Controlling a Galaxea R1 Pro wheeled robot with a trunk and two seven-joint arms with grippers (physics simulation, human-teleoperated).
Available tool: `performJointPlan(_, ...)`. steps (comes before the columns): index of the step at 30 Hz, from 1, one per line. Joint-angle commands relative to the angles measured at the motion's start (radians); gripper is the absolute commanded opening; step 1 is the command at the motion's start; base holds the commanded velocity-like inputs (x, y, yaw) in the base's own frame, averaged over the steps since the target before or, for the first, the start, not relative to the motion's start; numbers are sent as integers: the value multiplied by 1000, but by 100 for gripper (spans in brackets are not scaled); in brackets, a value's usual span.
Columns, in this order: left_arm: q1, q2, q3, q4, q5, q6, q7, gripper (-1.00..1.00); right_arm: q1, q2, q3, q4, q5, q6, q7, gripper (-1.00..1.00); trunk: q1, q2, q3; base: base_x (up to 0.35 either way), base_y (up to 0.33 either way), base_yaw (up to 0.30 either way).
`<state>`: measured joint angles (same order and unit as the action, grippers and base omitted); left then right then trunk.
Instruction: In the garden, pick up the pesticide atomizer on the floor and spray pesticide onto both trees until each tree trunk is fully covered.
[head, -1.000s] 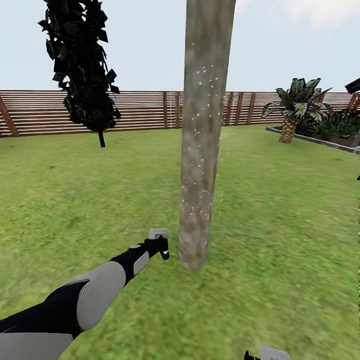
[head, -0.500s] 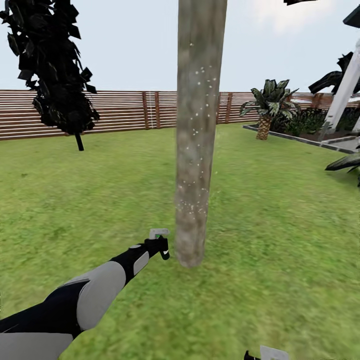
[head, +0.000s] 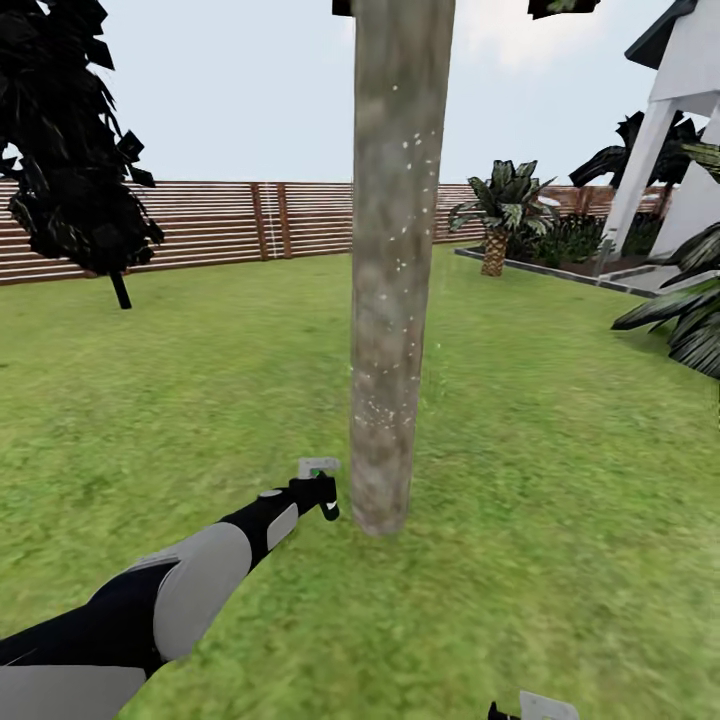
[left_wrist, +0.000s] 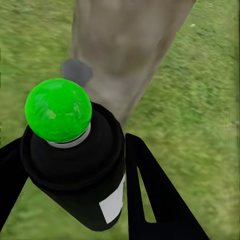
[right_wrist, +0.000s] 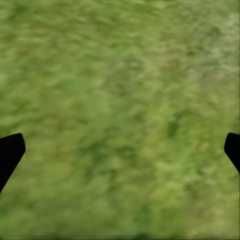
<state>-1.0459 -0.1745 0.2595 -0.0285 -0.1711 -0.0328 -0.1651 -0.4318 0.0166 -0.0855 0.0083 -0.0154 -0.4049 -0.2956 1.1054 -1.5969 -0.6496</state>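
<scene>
The left gripper (left_wrist: 75, 200) is clamped around the pesticide atomizer (left_wrist: 80, 170), its whitish label (left_wrist: 112, 202) blank, green cap aimed at the speckled tree trunk (head: 395, 270) at one o'clock; the right gripper (right_wrist: 120, 150) gapes wide, empty, over lawn (right_wrist: 120, 90).

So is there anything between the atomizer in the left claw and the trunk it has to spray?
Only a small grey round blob, just past the green cap. In the left wrist view the atomizer sits between the left claw fingers, pointing at the trunk with the blob, open air and grass between. The head view shows a clear gap beside the trunk's base.
</scene>
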Motion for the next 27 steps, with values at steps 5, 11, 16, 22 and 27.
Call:
performJointPlan(5,1,0,9,0,-10,-3,-2,-100,-1,0,-7,1,-1,-6,1,100,0,0,-1,169,350,-104)
performJointPlan(11,12,0,9,0,-10,-3,-2,-100,-1,1,-7,1,-1,-6,3,100,0,0,-1,23,350,-278)
performJointPlan(16,15,0,9,0,-10,-3,-2,-100,-1,1,-7,1,-1,-5,3,100,0,0,-3,1,350,-274)
performJointPlan(22,15,0,9,0,-10,-3,-2,-100,-1,1,-7,1,-1,-5,2,100,0,0,-11,0,350,-201)
performJointPlan(27,15,0,9,-1,-10,-3,-2,-100,-1,1,-7,1,-1,-5,2,100,0,0,-18,0,350,-190)
